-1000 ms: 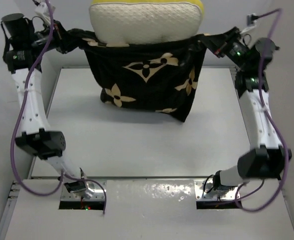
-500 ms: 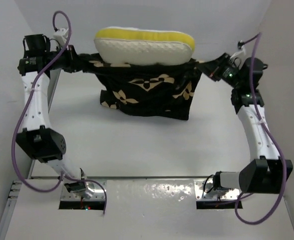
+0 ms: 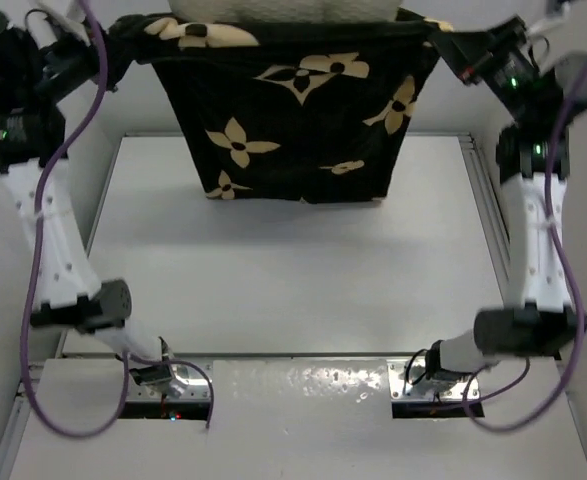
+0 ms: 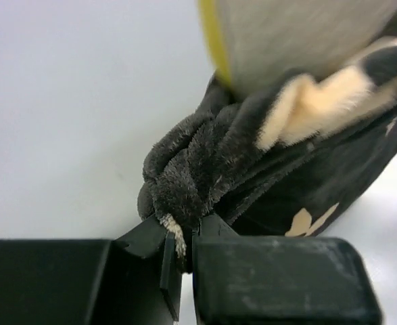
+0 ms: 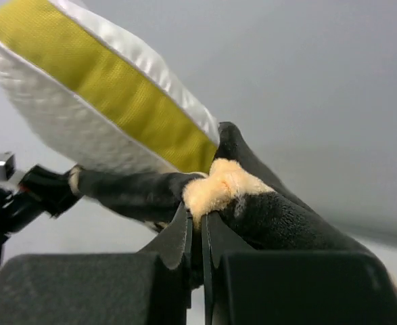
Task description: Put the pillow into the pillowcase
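Over table (image 3: 293, 290), pincers (image 4: 184, 238) (image 5: 199, 227) tight on pillowcase (image 3: 293, 120)

Hanging pillowcase blocks the upper centre; the table below it is open.

The pillowcase (image 3: 293, 110) hangs like a curtain across the upper centre of the frame. It is stretched between the left gripper (image 3: 113, 40) at upper left and the right gripper (image 3: 451, 45) at upper right, each clamped on a top corner. The pillow (image 3: 283, 10) plugs its mouth at the top edge. The table (image 3: 293, 290) lies open from centre to lower centre. The left arm (image 3: 45, 220), right arm (image 3: 538, 230) and purple cables (image 3: 29, 340) line both side edges.
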